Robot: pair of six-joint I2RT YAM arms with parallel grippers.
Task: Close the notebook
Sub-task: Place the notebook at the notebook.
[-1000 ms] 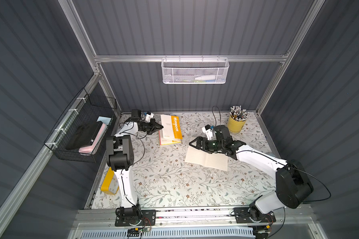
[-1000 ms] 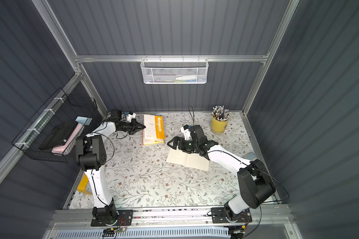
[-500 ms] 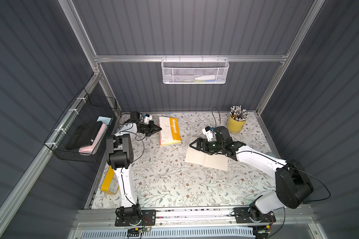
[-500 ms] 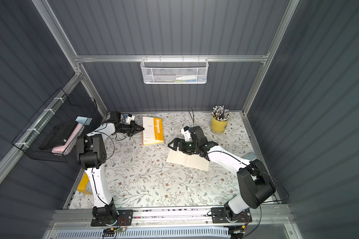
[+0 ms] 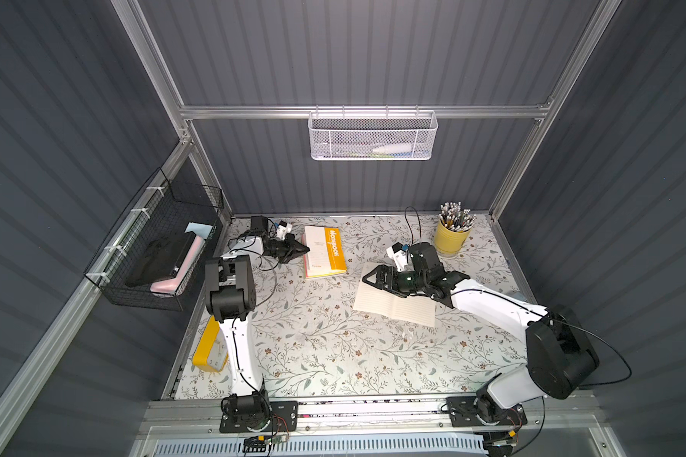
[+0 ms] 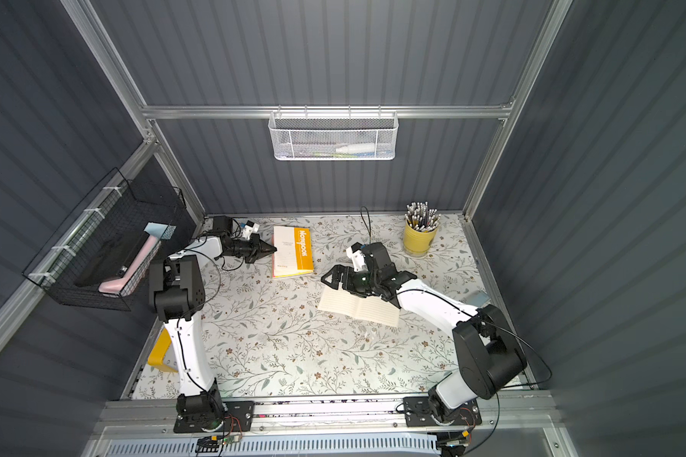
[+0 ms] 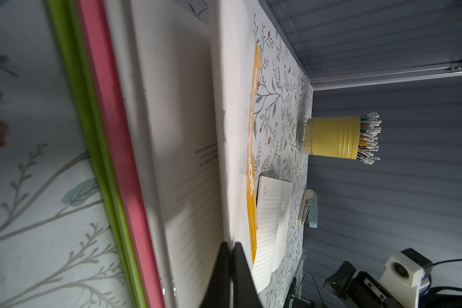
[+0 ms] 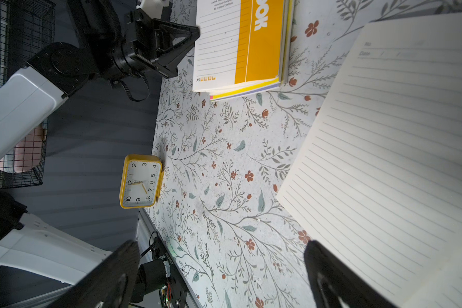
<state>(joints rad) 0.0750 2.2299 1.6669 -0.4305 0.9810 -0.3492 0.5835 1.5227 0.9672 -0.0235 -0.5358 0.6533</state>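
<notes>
Open notebook [image 5: 393,304]: flat on the surface [image 5: 313,356], pages up.
Right end effector [image 5: 375,278]: jaws apart over its far corner.
Left end effector [image 5: 303,250]: jaws together on the cover edge of the orange notebook [image 5: 325,257], which is not quite closed.
Advice: hook one cover edge and fold it across the spine.

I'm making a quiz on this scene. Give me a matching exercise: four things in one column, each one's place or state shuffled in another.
Things
1. left gripper
2. right gripper
3. pencil cup
4. clock

Place or state
A. far right corner
B. shut, on the orange notebook's cover edge
C. left edge, near the front
D. open, at the open notebook

Pairs: 1-B, 2-D, 3-A, 4-C
</notes>
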